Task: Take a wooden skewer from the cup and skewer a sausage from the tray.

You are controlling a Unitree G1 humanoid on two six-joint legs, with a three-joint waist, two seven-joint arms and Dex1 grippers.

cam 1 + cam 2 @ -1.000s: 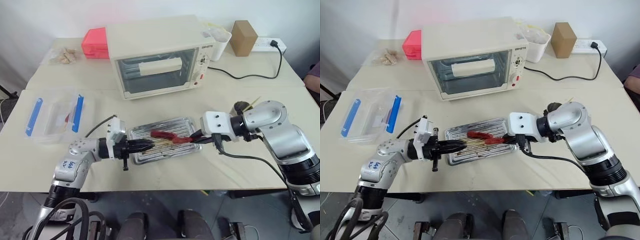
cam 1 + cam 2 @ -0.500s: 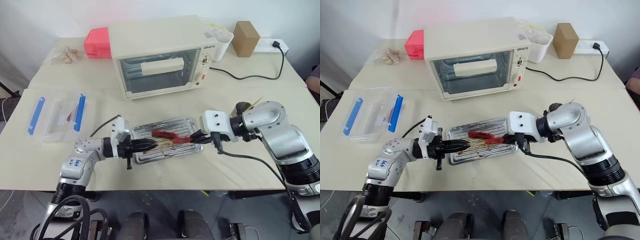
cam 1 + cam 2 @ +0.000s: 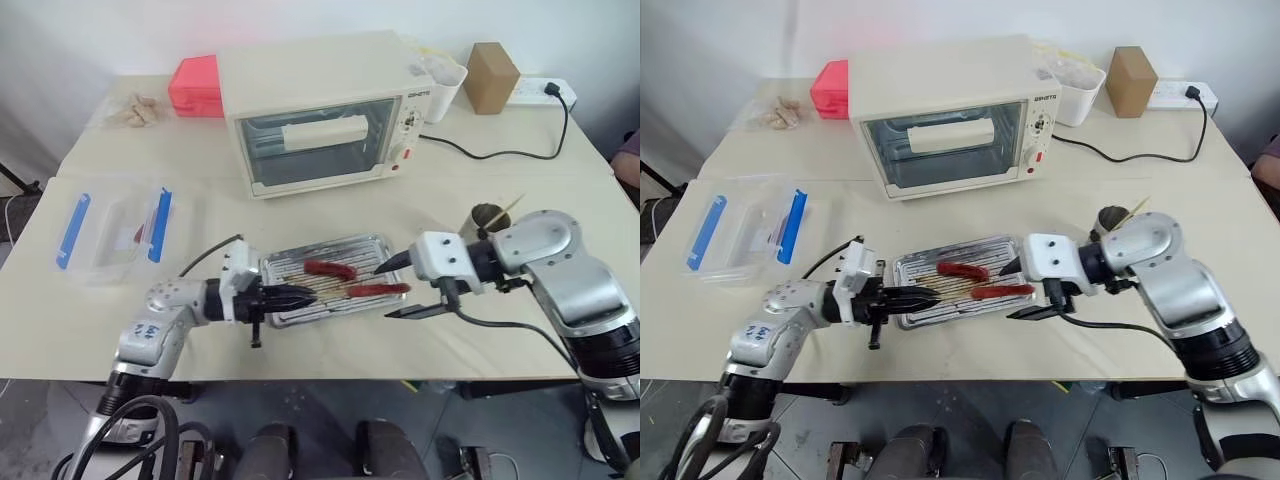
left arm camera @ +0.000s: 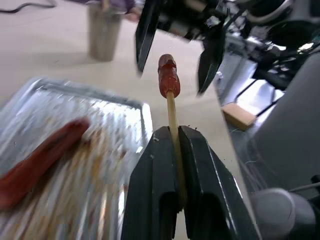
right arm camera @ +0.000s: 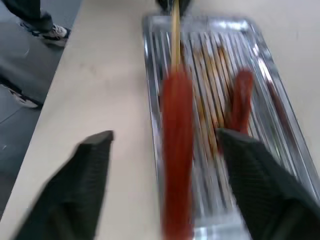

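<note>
Big cream toaster oven sits at the back of the table, same as before, with the clear box with blue clips off on the robot's left. The camera has shifted a bit since a second ago, so none of that actually moved.

The tray is in the middle, near the front edge, between the two arms. One red sausage lies loose on its ridged bottom. The other sausage is now stuck on the wooden skewer, which runs level over the tray's front part.

Main change: the right gripper was clamped on that skewered sausage a second ago and half a second ago. Now its two black fingers are spread wide, one on each side of the sausage's end and not touching it, and the hand has backed off slightly toward the robot's right.

The left gripper hasn't changed: fingers pressed together, pinching the bare end of the skewer just past the tray's left rim.

The grey cup stands behind the right arm with a few sticks poking out.
</note>
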